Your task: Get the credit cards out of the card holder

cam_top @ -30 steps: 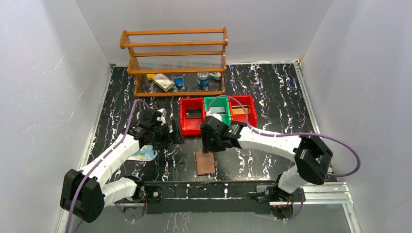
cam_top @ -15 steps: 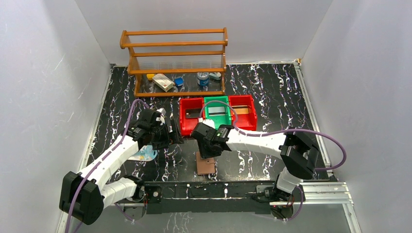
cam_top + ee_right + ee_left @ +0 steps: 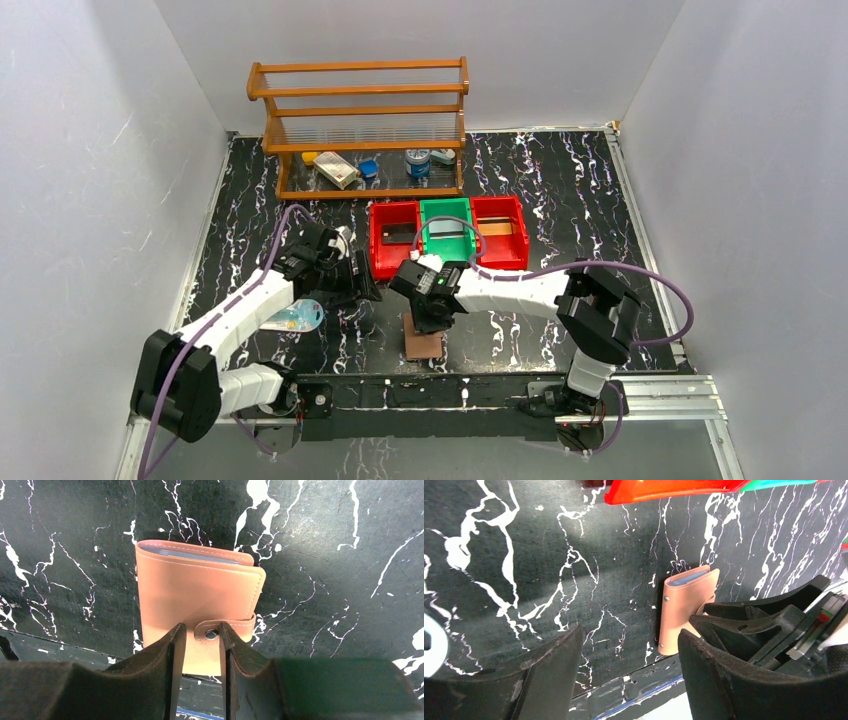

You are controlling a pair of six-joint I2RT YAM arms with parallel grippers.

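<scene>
The card holder (image 3: 424,342) is a closed reddish-brown wallet lying flat near the table's front edge. Its tab (image 3: 223,628) is snapped. Pale blue card edges (image 3: 190,555) show at its far side. My right gripper (image 3: 202,627) hovers low over the wallet's middle, its jaws a narrow gap apart and straddling the tab's end; it also shows in the top view (image 3: 432,322). My left gripper (image 3: 630,632) is wide open and empty, left of the wallet (image 3: 686,607). A pale blue and orange flat card (image 3: 296,319) lies half hidden under the left arm.
Three bins stand behind the wallet: red (image 3: 378,250), green (image 3: 445,203) and red (image 3: 520,235). A wooden rack (image 3: 360,130) with small items stands at the back. The metal rail (image 3: 480,392) runs along the front edge.
My right gripper has swung left and down from in front of the bins to just over the wallet's tab. My left gripper has shifted slightly right and forward.
</scene>
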